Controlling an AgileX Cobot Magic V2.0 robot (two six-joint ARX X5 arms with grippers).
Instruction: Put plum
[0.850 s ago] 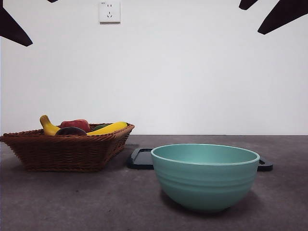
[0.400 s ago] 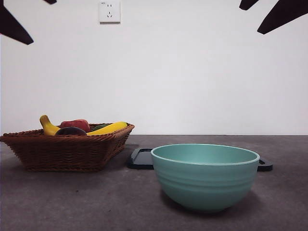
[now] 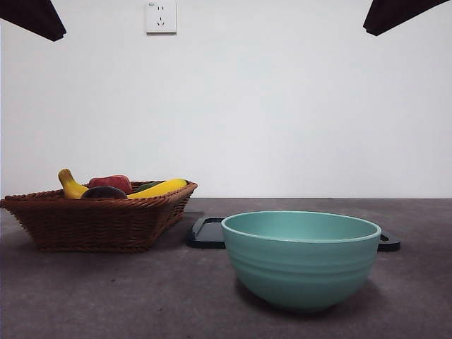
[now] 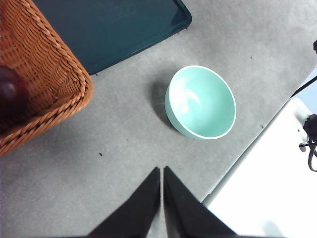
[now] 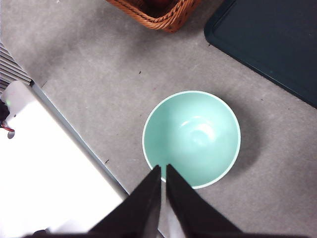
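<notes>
Front view: we've not started. The plum (image 3: 104,192) sits in the wicker basket (image 3: 99,219) w/ banana and red fruit. Teal bowl (image 3: 302,258) empty. Left gripper (image 4: 162,174) and right gripper (image 5: 163,172) both high, fingers closed, holding nothing.

Plum (image 3: 104,192) in wicker basket (image 3: 99,222)

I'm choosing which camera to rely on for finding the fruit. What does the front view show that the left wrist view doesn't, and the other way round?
Only the front view shows the bananas, the red fruit and the wall socket.

Only the left wrist view shows the bowl's bare inside and the white table edge.

Both show the left end effector, shut, the plum in the wicker basket, the teal bowl, the dark tray and the grey table.
</notes>
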